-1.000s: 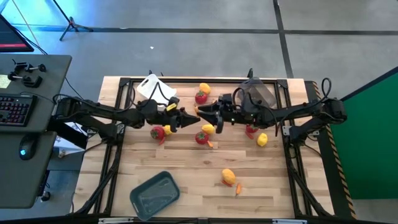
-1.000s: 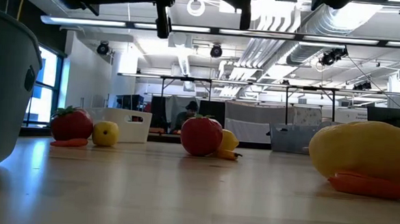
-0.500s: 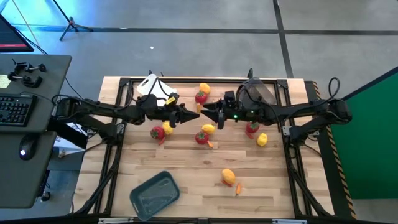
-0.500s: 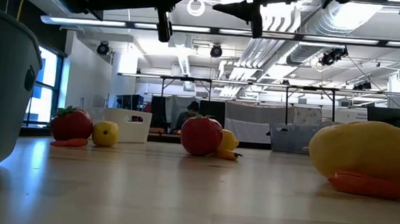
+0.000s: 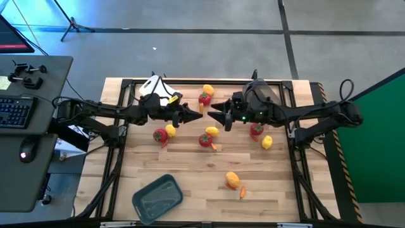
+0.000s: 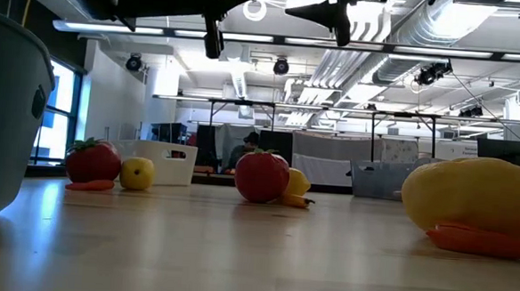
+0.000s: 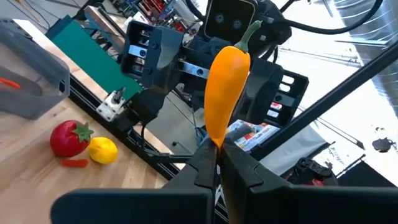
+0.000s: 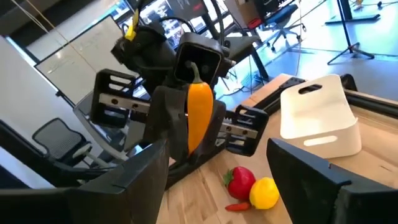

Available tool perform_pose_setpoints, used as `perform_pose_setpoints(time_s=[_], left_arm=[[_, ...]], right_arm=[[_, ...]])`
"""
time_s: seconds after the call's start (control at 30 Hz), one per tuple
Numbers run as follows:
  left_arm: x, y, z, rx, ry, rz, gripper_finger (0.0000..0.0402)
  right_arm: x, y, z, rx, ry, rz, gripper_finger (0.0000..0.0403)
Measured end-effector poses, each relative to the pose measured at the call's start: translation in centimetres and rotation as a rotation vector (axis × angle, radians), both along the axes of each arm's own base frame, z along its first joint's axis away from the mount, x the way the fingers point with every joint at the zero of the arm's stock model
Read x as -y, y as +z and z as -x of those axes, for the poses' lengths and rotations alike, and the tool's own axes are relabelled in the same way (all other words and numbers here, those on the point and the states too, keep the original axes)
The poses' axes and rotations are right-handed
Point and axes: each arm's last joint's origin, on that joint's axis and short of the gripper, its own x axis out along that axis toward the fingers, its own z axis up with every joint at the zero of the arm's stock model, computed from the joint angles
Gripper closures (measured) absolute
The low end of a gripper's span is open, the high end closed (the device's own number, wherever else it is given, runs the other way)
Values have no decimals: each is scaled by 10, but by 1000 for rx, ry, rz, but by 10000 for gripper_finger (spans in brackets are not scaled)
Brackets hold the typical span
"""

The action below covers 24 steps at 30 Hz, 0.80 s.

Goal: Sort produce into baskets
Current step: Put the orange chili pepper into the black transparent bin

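My left gripper (image 5: 200, 114) is over the table's middle, shut on an orange pepper (image 7: 225, 87) with a green stem. The pepper also shows in the right wrist view (image 8: 199, 115). My right gripper (image 5: 211, 109) faces it from the right, open and empty, a short way off. Red fruits (image 5: 204, 99) (image 5: 205, 140), yellow fruits (image 5: 211, 131) (image 5: 232, 179) and thin orange pieces (image 5: 242, 192) lie on the wooden table. The white basket (image 5: 155, 88) stands far left, the dark see-through basket (image 5: 264, 94) far right under my right arm, and the grey-blue basket (image 5: 157, 197) near left. My left gripper pinches the pepper's pointed end (image 7: 216, 135) between its two fingertips. The fingers lie about level and point toward the table's right. The pepper sticks out beyond the fingertips, stem end farthest from them, lifted clear of the table.
A red fruit (image 5: 161, 134) and a yellow one (image 5: 169, 130) lie under my left arm. Another red fruit (image 5: 255, 131) and a yellow one (image 5: 267, 142) lie under my right arm. The dark basket (image 7: 31, 74) holds an orange piece. A black frame rims the table.
My right gripper has drawn back from my left gripper toward the table's right edge. My left gripper has kept the pepper and has shifted a little toward the far edge.
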Motion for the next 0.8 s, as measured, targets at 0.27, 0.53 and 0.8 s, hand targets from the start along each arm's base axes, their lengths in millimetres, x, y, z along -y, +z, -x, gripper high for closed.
perform_pose_setpoints(time_s=[0.27,0.53,0.8], left_arm=[[2,-3,-2,-9,-68,-35,401],[1,-20,-11,-71,-112,15,401],[-2,-21,-24,-66,-114,34,401]], right_arm=[[8,5,-2,69,40,-10,142],[12,-1,-10,78,77,12,143],[16,-6,-10,27,94,10,198]])
